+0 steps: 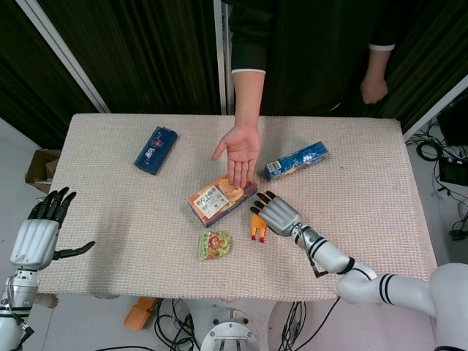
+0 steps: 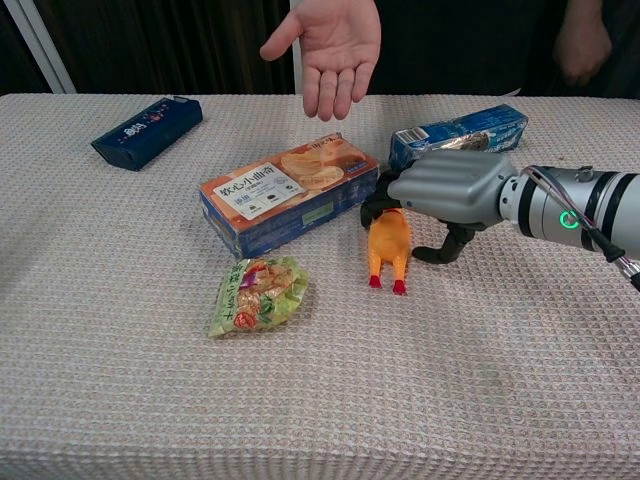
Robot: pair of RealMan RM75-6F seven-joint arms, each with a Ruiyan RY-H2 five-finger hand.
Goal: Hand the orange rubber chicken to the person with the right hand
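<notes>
The orange rubber chicken (image 1: 257, 227) (image 2: 388, 252) lies on the woven table cloth, feet toward me, just right of an orange biscuit box (image 1: 219, 199) (image 2: 283, 190). My right hand (image 1: 278, 213) (image 2: 450, 187) hovers over the chicken's head end and hides it. Its fingers curve down on the box side and its thumb hangs on the other side, apart from the body. The person's open palm (image 1: 241, 150) (image 2: 335, 45) waits beyond the box. My left hand (image 1: 36, 238) stays at the table's left edge, fingers spread, holding nothing.
A long blue packet (image 1: 295, 160) (image 2: 460, 130) lies just behind my right hand. A green snack bag (image 1: 214, 245) (image 2: 258, 293) lies left of the chicken's feet. A dark blue box (image 1: 156, 150) (image 2: 145, 130) sits at the far left.
</notes>
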